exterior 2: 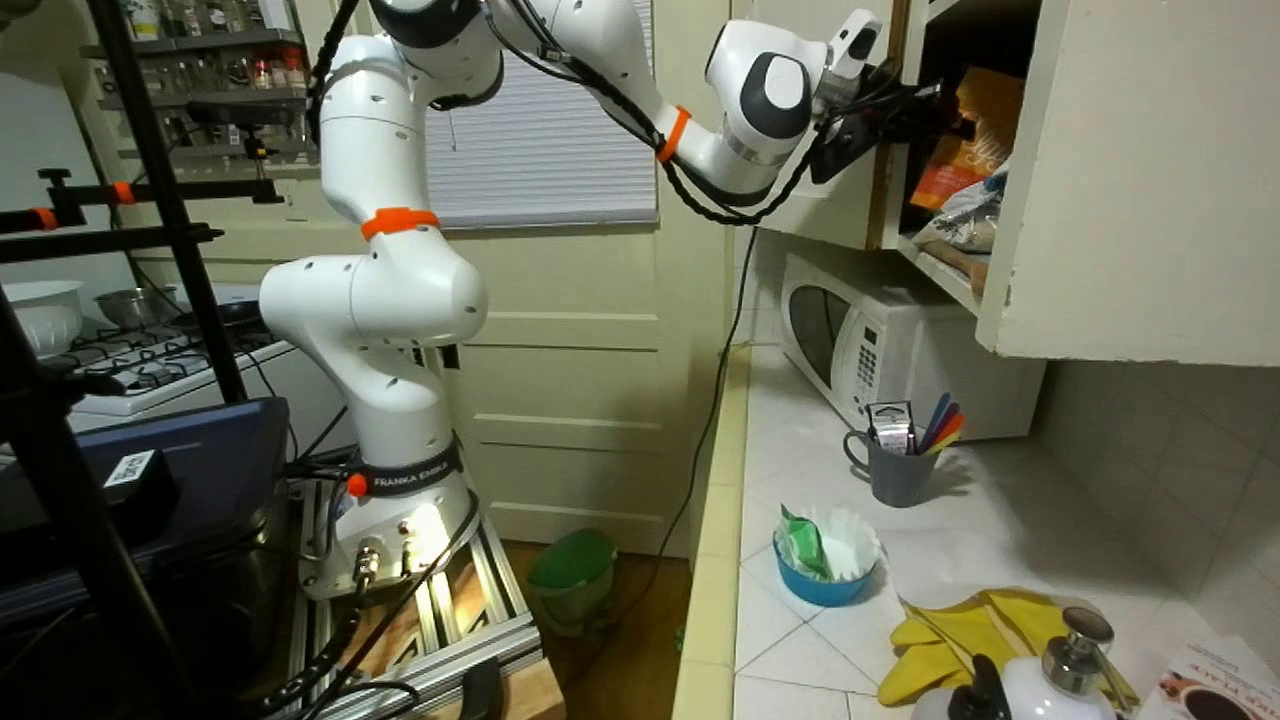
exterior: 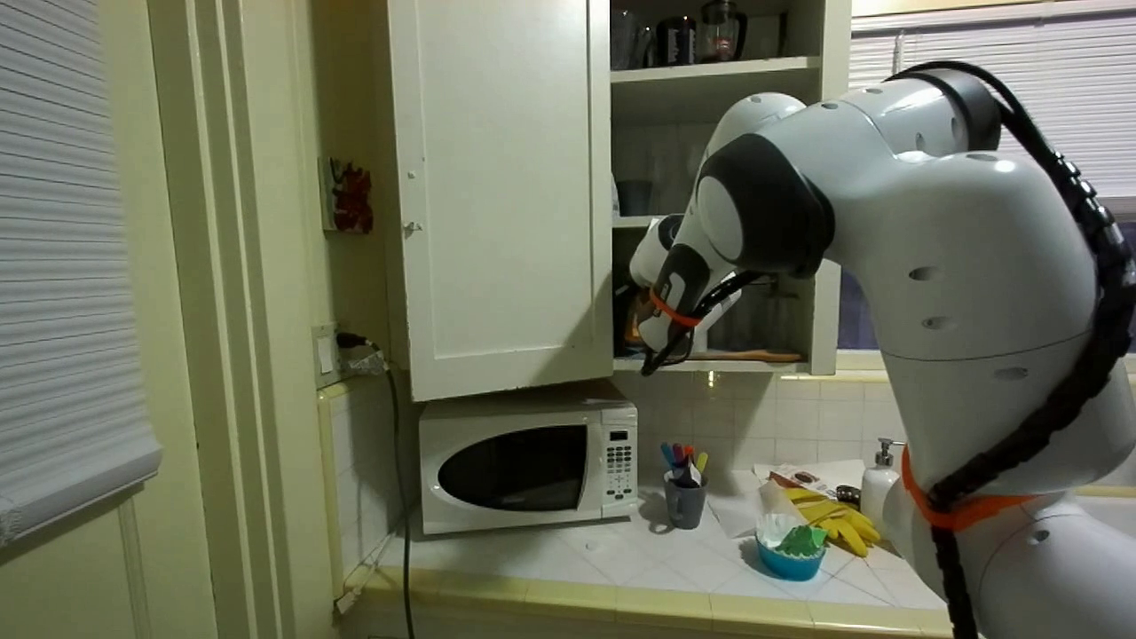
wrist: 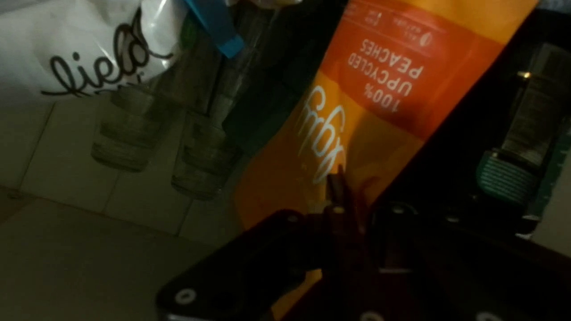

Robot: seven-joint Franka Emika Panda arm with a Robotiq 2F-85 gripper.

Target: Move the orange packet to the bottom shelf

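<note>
Orange packet [wrist: 374, 102] is gripped by the pincer [wrist: 354, 207], whose jaws stand nearly together.

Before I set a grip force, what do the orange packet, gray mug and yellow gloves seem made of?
The orange packet: probably satin plastic film; it bends and creases. The gray mug: perhaps matte ceramic, its wall smooth, though plastic is possible. The yellow gloves: likely dull rubber, lying in soft folds.
</note>
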